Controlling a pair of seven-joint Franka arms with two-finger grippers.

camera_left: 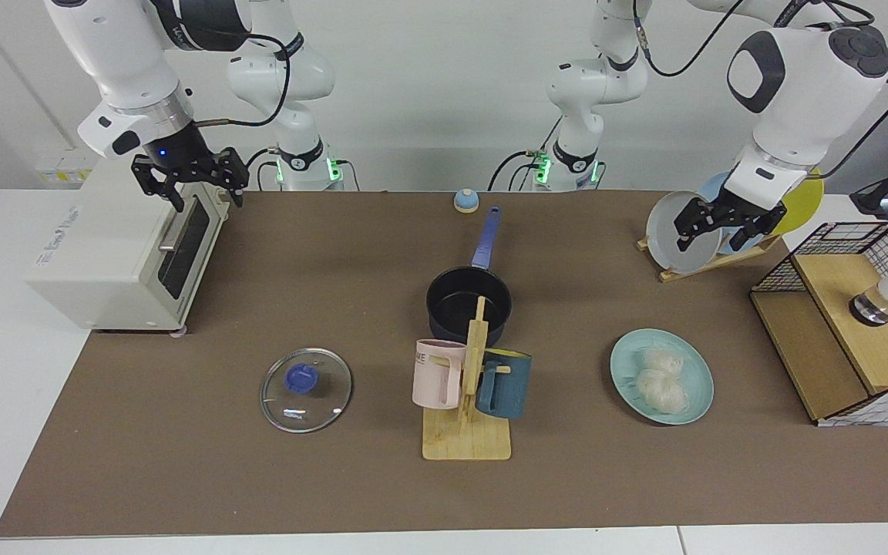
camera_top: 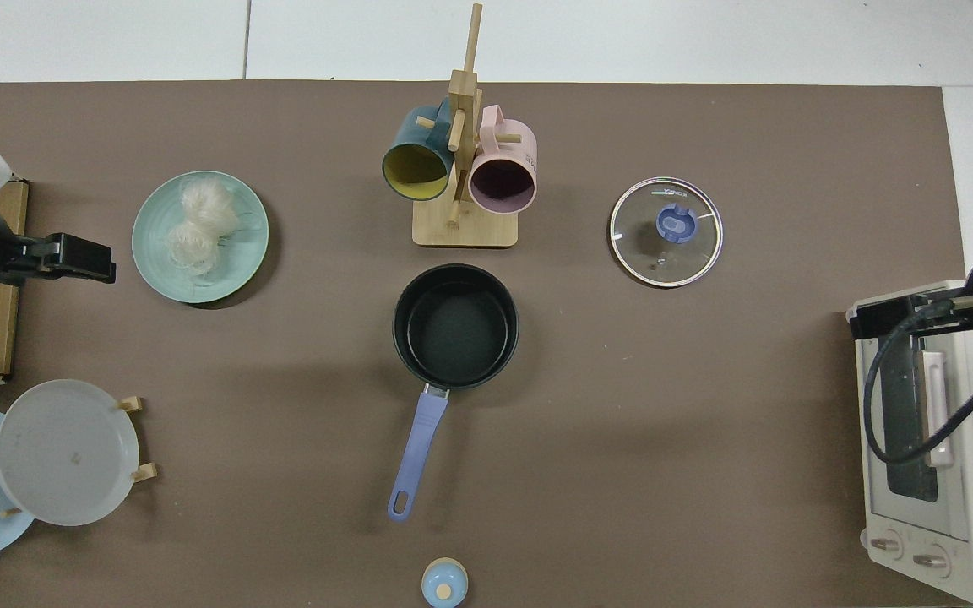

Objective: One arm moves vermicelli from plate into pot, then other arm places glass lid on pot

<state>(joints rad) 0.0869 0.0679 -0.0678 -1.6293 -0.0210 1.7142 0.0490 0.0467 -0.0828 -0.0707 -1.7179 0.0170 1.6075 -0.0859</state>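
Observation:
Two whitish vermicelli (camera_left: 661,378) (camera_top: 199,224) nests lie on the mint plate (camera_left: 697,401) (camera_top: 241,253). The black pot (camera_left: 467,304) (camera_top: 455,325) with its blue-violet handle stands empty mid-table. The glass lid (camera_left: 324,401) (camera_top: 689,253) with a blue knob lies flat on the mat. My left gripper (camera_left: 718,230) (camera_top: 73,257) hangs open in the air in front of the plate rack, behind the mint plate. Above the toaster oven's front, my right gripper (camera_left: 191,187) (camera_top: 879,308) with its blue light is open and holds nothing.
A wooden mug tree (camera_left: 467,432) with pink and teal mugs stands just in front of the pot. A toaster oven (camera_left: 112,254) sits at one end; a rack of plates (camera_left: 675,231) and a wood-and-wire box (camera_left: 845,331) at the other. A small blue knob (camera_left: 465,200) lies behind the pot handle.

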